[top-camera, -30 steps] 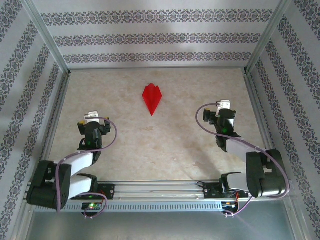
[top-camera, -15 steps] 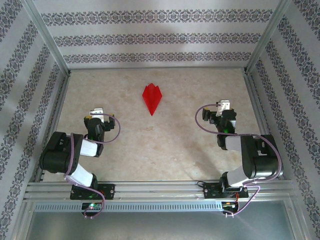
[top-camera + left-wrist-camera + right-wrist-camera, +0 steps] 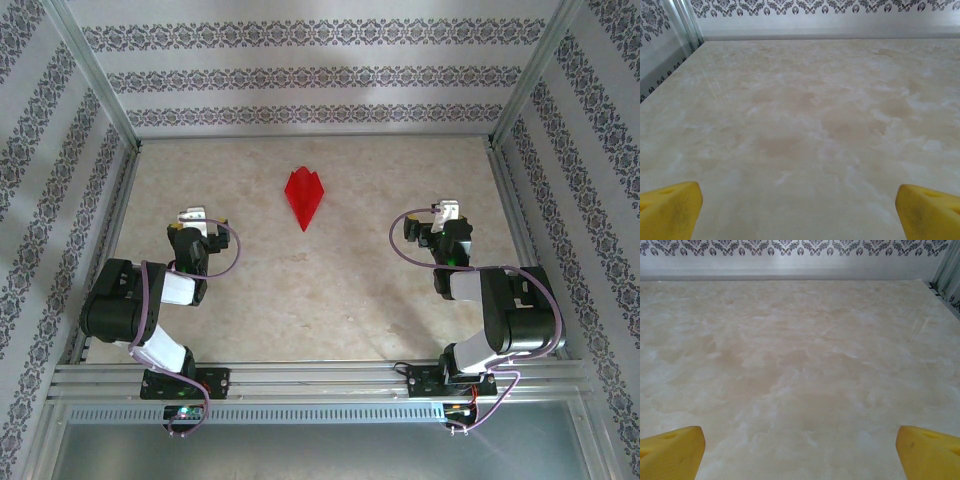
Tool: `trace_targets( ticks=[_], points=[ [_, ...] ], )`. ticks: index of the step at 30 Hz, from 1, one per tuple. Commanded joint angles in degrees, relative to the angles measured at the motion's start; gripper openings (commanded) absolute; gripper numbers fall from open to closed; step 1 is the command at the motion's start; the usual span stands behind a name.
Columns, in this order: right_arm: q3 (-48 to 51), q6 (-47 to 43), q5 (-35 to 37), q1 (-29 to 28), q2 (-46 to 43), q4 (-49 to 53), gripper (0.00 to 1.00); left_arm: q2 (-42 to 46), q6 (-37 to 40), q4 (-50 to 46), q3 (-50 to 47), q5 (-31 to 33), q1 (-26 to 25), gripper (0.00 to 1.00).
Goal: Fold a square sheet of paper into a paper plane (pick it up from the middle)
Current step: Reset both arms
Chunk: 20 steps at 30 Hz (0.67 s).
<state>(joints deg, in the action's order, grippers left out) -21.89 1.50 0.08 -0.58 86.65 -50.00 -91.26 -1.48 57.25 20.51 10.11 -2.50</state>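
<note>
Left jaws: wide apart and empty. In the left wrist view, the two yellow fingertips (image 3: 670, 207) sit at the bottom corners, with only the pale marbled beige desk (image 3: 800, 125) between them.
Right jaws: also wide apart and holding nothing. In the right wrist view, the two yellow fingertips (image 3: 671, 446) frame bare desk in the same way.
Left arm: the black and white left arm (image 3: 150, 300) is bent up close to its base. Its jaws hang low over the left side of the desk, well apart from the paper.
Right arm: the black and white right arm (image 3: 505, 315) is bent much the same on the right side. Its jaws are also well apart from the paper.
Paper: the bright red paper plane (image 3: 304, 196) is a small creased dart, with its point toward the arms and its wider notched end toward the back wall. It lies flat on the desk, between the two arms and beyond them, in the far half.
Surround: grey-patterned wallpaper walls (image 3: 320, 75) enclose the desk, and a silver metal rail (image 3: 320, 375) at the near edge carries the arm bases.
Done, as judged: the paper reads as a narrow pointed dart rather than a flat square, so the folding looks complete. The plane is set down and neither arm is touching it.
Left, as judged: probably nothing. The creases are too small in the top view to tell how crisp or even they are.
</note>
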Motion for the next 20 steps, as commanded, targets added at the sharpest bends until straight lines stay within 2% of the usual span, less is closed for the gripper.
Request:
trace_targets(
  ticks=[1,20],
  points=[
    [-0.3,0.2,-0.4,0.3,0.3,-1.9,0.98,-0.1,0.6,-0.4,0.6,-1.1,0.7,0.99],
    [-0.3,0.2,-0.4,0.3,0.4,-1.9,0.98,-0.1,0.2,-1.3,1.0,-2.0,1.1,0.99]
  ],
)
